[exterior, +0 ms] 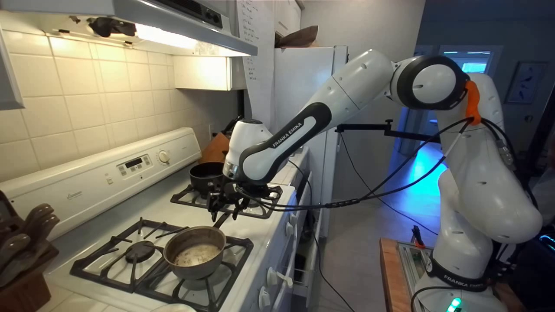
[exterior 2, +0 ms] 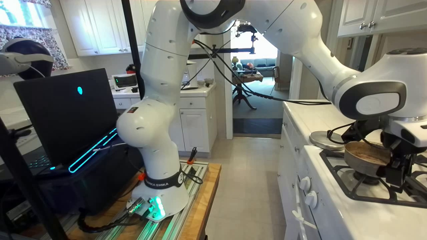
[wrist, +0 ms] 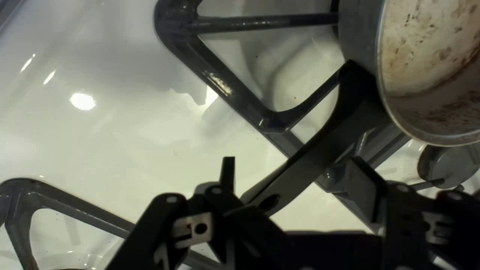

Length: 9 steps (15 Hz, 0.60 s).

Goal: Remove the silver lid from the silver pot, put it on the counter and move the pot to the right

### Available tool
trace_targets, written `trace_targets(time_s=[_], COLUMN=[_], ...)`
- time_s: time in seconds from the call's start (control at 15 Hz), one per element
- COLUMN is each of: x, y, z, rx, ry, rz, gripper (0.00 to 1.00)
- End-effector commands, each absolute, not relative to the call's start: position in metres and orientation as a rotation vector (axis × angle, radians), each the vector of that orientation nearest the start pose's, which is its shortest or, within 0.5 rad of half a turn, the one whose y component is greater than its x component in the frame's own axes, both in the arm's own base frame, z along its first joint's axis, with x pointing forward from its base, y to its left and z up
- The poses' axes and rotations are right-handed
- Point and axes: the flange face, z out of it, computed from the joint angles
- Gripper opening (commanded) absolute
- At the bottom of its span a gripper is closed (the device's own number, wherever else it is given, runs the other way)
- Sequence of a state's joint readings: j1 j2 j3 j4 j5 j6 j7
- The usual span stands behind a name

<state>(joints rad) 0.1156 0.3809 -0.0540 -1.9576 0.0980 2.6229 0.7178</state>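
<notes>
Silver pot (exterior: pixel 195 253) borne on grate (wrist: pixel 225 87), near front edge of stove (exterior: pixel 258 232); silver lid (exterior 2: pixel 324 139) laid on counter (exterior 2: pixel 308 116). Gripper (wrist: pixel 293 165) spread wide, nothing clasped; handle (wrist: pixel 317 163) seen between fingers (wrist: pixel 365 185). Pot judged stiff, light, nose-heavy; handle best gripped crosswise, close to pot.

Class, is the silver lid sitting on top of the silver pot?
No: in an exterior view, the silver lid lies on the counter, while the silver pot stands uncovered with its inside showing.
</notes>
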Motion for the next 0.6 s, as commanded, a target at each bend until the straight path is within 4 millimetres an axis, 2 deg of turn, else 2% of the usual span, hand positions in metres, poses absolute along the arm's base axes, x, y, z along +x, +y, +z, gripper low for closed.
trace_targets(time_s=[0.0,0.07,0.13,0.33,0.47,0.53], x=[0.6536,0.6551,0.656,0.6603,0.6627,0.6636], y=[0.0416,0.0417,0.0418,0.0414,0.0413,0.0412], z=[0.3062,0.306,0.3056,0.3061,0.307,0.3068], rx=[-2.783,-2.785,-2.785,-2.783,-2.779,-2.778], ry=[1.086,1.085,1.085,1.087,1.091,1.094], rz=[-0.392,-0.395,-0.396,-0.404,-0.41,-0.411], gripper=[0.6,0.47,0.45,0.27,0.27,0.32])
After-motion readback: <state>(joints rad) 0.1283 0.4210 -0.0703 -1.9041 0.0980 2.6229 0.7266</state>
